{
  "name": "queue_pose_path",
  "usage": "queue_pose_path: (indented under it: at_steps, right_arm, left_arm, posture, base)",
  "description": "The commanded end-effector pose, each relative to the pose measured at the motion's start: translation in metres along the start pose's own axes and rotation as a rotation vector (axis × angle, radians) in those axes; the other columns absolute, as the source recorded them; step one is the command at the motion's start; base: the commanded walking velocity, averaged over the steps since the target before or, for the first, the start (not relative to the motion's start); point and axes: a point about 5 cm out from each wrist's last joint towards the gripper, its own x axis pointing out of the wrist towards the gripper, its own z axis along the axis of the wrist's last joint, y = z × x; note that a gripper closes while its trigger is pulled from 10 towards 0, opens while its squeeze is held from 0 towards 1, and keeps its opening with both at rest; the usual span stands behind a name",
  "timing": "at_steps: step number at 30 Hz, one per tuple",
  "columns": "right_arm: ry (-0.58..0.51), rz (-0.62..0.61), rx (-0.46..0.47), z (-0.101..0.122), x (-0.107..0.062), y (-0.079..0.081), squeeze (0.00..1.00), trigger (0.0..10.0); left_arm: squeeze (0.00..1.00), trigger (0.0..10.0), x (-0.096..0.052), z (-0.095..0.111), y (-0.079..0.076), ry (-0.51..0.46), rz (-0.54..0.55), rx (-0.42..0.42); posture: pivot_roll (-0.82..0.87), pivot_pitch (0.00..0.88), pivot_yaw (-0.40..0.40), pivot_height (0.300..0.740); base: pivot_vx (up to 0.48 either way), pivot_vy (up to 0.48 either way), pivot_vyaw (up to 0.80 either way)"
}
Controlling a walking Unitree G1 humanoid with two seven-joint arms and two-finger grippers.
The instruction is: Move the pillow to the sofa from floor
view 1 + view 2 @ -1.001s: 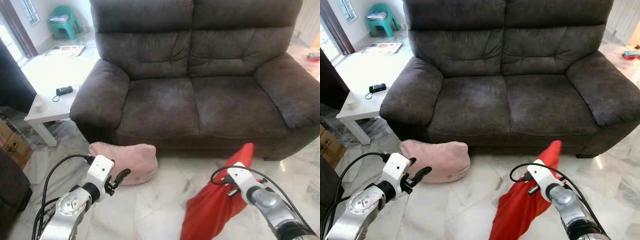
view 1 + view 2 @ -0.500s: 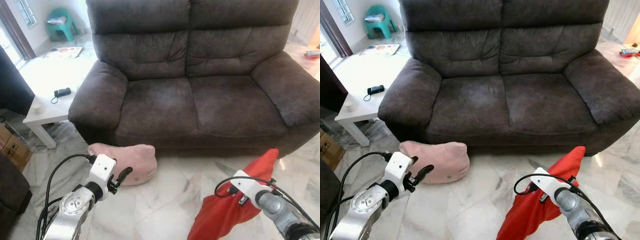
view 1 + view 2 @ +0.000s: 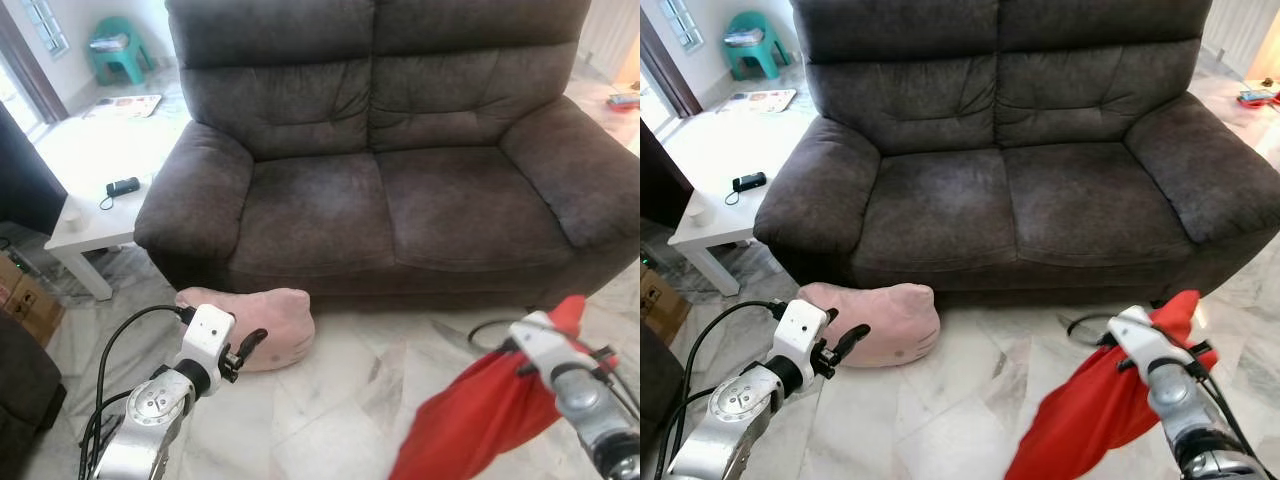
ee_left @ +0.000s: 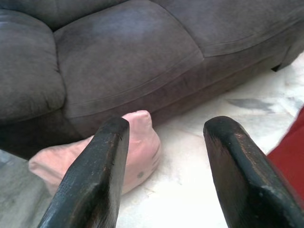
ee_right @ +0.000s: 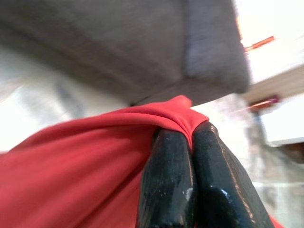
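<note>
Now R gripper (image 5: 183,137) pinches red pillow (image 3: 1095,405); L gripper (image 4: 164,142) spread.

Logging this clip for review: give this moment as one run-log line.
right gripper: shut on red pillow, lifted | left gripper: open, near pink pillow | sofa: seats bare

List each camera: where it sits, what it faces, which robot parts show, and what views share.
Left and right eye views: head, looking down at the sofa; both arms show.
Left wrist view: along the open left gripper toward the pink pillow.
Right wrist view: along the right gripper clamping the red pillow.
Shared: sofa, pink pillow, red pillow.
</note>
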Motion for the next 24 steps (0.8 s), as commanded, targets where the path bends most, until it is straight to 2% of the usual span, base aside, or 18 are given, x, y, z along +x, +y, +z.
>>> queue_pose_path:
  at_steps: [1,3,4,5,7,8,9,10,11,12,13,14,15,16,17,19,21,24]
  right_arm:
    - [-0.092,-0.16,0.028,0.023,0.007,-0.036,0.0,10.0]
    - [-0.102,-0.187,-0.1,0.022,0.008,-0.046,0.0,10.0]
    - [-0.102,-0.187,-0.1,0.022,0.008,-0.046,0.0,10.0]
    - [-0.108,-0.151,-0.203,0.018,0.007,-0.044,0.0,10.0]
    - [-0.11,-0.125,-0.226,0.016,0.007,-0.041,0.0,10.0]
    - [-0.118,-0.082,-0.226,0.015,0.006,-0.036,0.0,10.0]
    - [-0.118,0.03,-0.205,0.011,0.004,-0.021,0.0,10.0]
    - [-0.118,0.03,-0.205,0.011,0.004,-0.021,0.0,10.0]
    - [-0.131,0.201,-0.243,0.004,-0.003,0.005,0.0,10.0]
    - [-0.123,0.311,-0.26,-0.002,-0.008,0.018,0.0,10.0]
    - [-0.123,0.311,-0.26,-0.002,-0.008,0.018,0.0,10.0]
    - [-0.091,0.498,-0.223,-0.012,-0.017,0.037,0.0,10.0]
    - [-0.087,0.61,-0.223,-0.016,-0.023,0.048,0.0,10.0]
    - [-0.087,0.61,-0.223,-0.016,-0.023,0.048,0.0,10.0]
    - [-0.081,0.782,-0.241,-0.022,-0.033,0.062,0.0,10.0]
    - [-0.083,0.957,-0.243,-0.026,-0.044,0.075,0.0,10.0]
    - [-0.108,1.211,-0.253,-0.026,-0.064,0.087,0.0,10.0]
    - [-0.121,1.308,-0.251,-0.023,-0.072,0.09,0.0,10.0]
  left_arm:
    - [0.0,10.0,-0.001,-0.001,0.006,0.005,0.028,0.018]
    - [0.0,10.0,-0.001,-0.001,0.007,0.004,0.036,0.018]
    - [0.0,10.0,-0.001,-0.001,0.007,0.004,0.036,0.018]
    - [0.0,10.0,-0.001,-0.002,0.006,0.006,0.036,0.016]
    - [0.0,10.0,-0.001,-0.002,0.006,0.006,0.035,0.014]
    - [0.0,10.0,-0.001,-0.002,0.005,0.007,0.033,0.011]
    - [0.0,10.0,-0.001,-0.003,0.004,0.009,0.025,0.009]
    - [0.0,10.0,-0.001,-0.003,0.004,0.009,0.025,0.009]
    - [0.0,10.0,0.0,-0.003,0.002,0.009,0.01,0.003]
    - [0.0,10.0,0.001,-0.003,0.002,0.009,0.003,0.004]
    - [0.0,10.0,0.001,-0.003,0.002,0.009,0.003,0.004]
    - [0.0,10.0,0.001,-0.002,0.001,0.008,-0.002,0.004]
    - [0.0,10.0,0.002,-0.002,0.001,0.007,-0.005,0.004]
    - [0.0,10.0,0.002,-0.002,0.001,0.007,-0.005,0.004]
    - [0.0,10.0,0.002,-0.001,0.002,0.005,-0.012,0.003]
    - [0.0,10.0,0.003,-0.001,0.001,0.003,-0.019,0.005]
    - [0.0,10.0,0.003,0.001,0.001,0.0,-0.032,0.004]
    - [0.0,10.0,0.003,0.001,0.001,-0.001,-0.045,0.004]
  posture:
    - [0.02,0.032,0.028,0.74]
    - [0.01,0.034,0.026,0.74]
    - [0.01,0.034,0.026,0.74]
    - [0.01,0.034,0.026,0.74]
    - [0.01,0.034,0.026,0.74]
    - [0.01,0.037,0.024,0.74]
    - [0.01,0.037,0.024,0.74]
    - [0.01,0.037,0.024,0.74]
    - [0.01,0.035,0.02,0.74]
    - [0.01,0.034,0.018,0.74]
    - [0.01,0.034,0.018,0.74]
    - [0.01,0.03,0.013,0.74]
    - [0.01,0.028,0.01,0.74]
    - [0.01,0.028,0.01,0.74]
    - [0.01,0.024,0.007,0.74]
    - [0.01,0.024,0.005,0.74]
    - [0.01,0.018,0.003,0.74]
    - [0.01,0.014,-0.001,0.74]
  base:
    - [0.0,0.0,0.0]
    - [0.0,0.0,0.0]
    - [0.0,0.0,0.0]
    - [0.0,0.0,0.0]
    - [0.0,0.0,0.0]
    - [0.0,0.0,0.0]
    - [0.0,0.0,0.0]
    - [0.0,0.0,0.0]
    - [0.0,0.0,0.0]
    - [0.0,0.0,0.0]
    - [0.0,0.0,0.0]
    - [0.0,0.0,0.0]
    - [0.0,0.0,0.0]
    - [0.0,0.0,0.0]
    - [0.0,0.0,0.0]
    - [0.0,0.0,0.0]
    - [0.0,0.0,0.0]
    - [0.0,0.0,0.0]
